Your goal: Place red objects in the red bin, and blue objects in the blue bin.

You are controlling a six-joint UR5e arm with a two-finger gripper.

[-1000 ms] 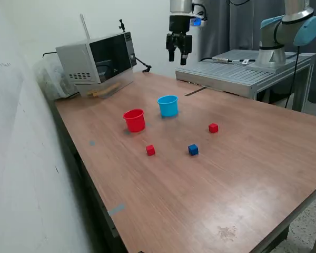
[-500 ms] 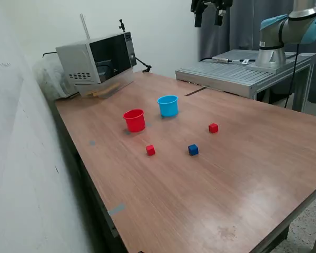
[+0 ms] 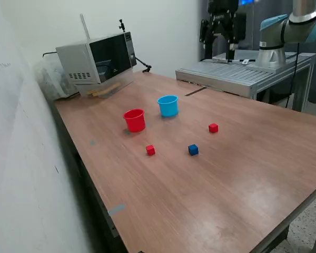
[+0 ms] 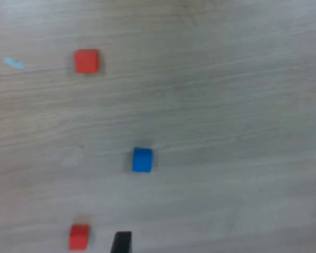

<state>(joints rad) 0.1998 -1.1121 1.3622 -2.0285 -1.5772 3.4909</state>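
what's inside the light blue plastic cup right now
Only the round light-blue plastic cup's rim and upper inner wall show in the exterior view. Its floor is hidden from this angle, so any contents cannot be seen.

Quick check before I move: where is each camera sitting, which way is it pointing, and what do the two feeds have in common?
Exterior view: off the arm, above one table corner, looking down across it at the red cup, blue cup and microwave; the arm and tool show raised at the far side.
Wrist view: on the wrist, facing down at the tabletop; only dark fingertips show.
Shared: one blue cube and two red cubes.
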